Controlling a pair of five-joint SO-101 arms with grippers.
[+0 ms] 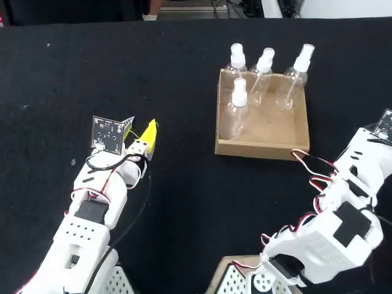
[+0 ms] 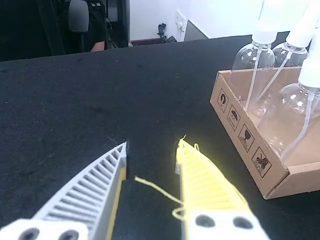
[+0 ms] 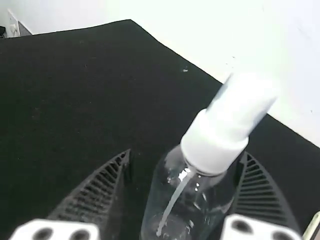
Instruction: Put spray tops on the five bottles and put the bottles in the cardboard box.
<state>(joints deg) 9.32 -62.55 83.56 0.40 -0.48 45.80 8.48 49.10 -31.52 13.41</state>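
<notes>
My right pincer (image 3: 185, 157) pinches the last clear plastic bottle (image 3: 220, 135) with its white spray top, ready for the brown cardboard box (image 1: 260, 149) holding four others (image 1: 234, 113). My left pincer (image 2: 152, 145) sits beside the box, spread, empty.

Left arm (image 1: 76, 239): white printed shell, dotted perforations on the upper panel, black servo block (image 1: 92, 211) set in the joint. Red, black and white wires (image 1: 101, 184) looped along it. Dark square camera board (image 1: 108, 135) with corner screws sat at the wrist.

Left tool (image 2: 151, 149): yellow ribbed finger (image 2: 205, 185), grey ribbed finger (image 2: 95, 185), white mounts with round screw holes, and a loose yellow strand (image 2: 157, 192).

Right arm (image 1: 334, 239): same white shell, black blocks, red-and-white cable loops (image 1: 313, 176).

Right tool (image 3: 185, 156): both black ribbed fingers (image 3: 95, 195) sat on white mounts.
</notes>
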